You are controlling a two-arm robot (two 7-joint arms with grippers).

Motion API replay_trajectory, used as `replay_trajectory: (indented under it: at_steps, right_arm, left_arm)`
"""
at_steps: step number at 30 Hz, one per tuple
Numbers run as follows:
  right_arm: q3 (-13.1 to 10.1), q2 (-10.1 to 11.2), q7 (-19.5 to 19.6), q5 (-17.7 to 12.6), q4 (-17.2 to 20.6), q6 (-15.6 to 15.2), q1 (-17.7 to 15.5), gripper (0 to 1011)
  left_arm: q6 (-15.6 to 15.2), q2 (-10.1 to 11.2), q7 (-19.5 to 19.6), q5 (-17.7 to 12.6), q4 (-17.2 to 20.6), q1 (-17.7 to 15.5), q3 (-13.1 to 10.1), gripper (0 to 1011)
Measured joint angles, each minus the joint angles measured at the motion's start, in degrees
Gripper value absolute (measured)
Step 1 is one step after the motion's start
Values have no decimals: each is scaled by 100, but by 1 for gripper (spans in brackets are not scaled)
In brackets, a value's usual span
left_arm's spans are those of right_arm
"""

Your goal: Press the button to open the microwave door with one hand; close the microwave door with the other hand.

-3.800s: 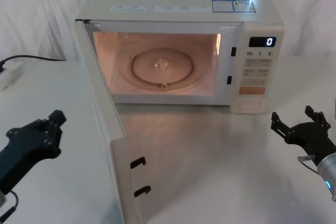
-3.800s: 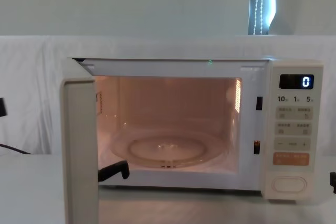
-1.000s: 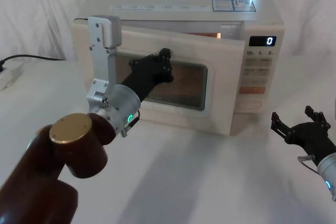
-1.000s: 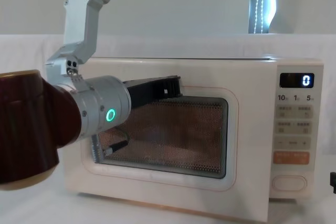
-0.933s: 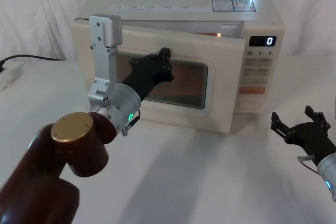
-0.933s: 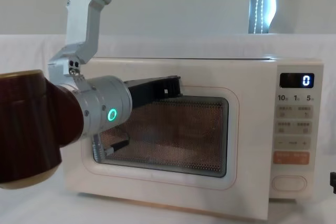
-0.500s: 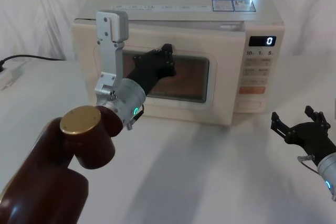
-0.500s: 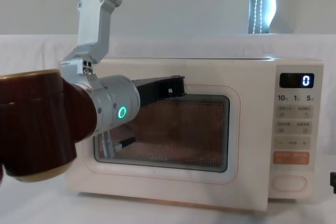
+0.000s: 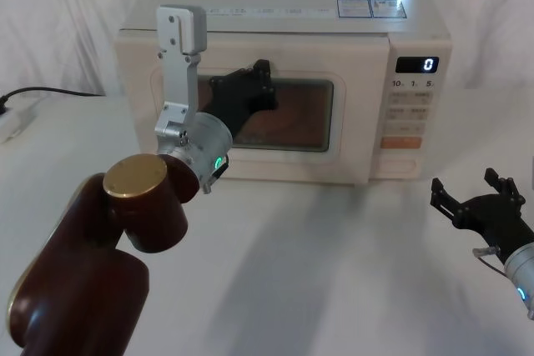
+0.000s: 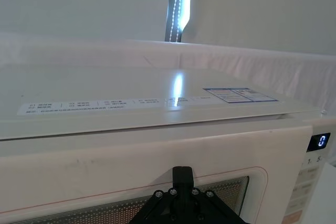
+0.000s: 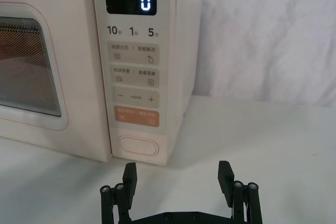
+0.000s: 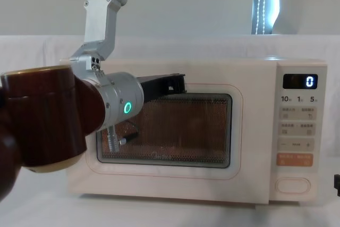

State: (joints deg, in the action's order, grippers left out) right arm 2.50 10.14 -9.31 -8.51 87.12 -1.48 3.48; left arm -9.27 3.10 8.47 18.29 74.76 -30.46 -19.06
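Nearest you, at the surface's right front edge, your right tool (image 9: 477,193) waits with its fingers (image 11: 130,173) spread wide and nothing between them, facing the button (image 11: 137,146) at the foot of the control panel, close to it but apart. I'd judge its share done, so leave it parked.

Farther in, your left tool (image 9: 254,89) is stretched out to the microwave door (image 12: 228,155), its tip against the upper frame and the top of the glass window (image 9: 304,114). This tool is closed.

The microwave (image 9: 284,27) sits toward the surface's far edge, and the door still stands slightly out from the front. So you are near the end of the closing step. Push straight in briefly; then draw the left arm straight back without dragging on the frame.
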Motion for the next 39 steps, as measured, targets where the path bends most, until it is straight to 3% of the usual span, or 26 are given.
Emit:
replay_trajectory:
  at_steps: [29,39]
  right_arm:
    - [0,0,0,0,0,0,0,1002]
    - [0,0,0,0,0,0,0,1002]
  left_arm:
    - [27,-251,-6,-278,-262,-87,184,0]
    - [-126,-197,-15,-317,103,139,233,0]
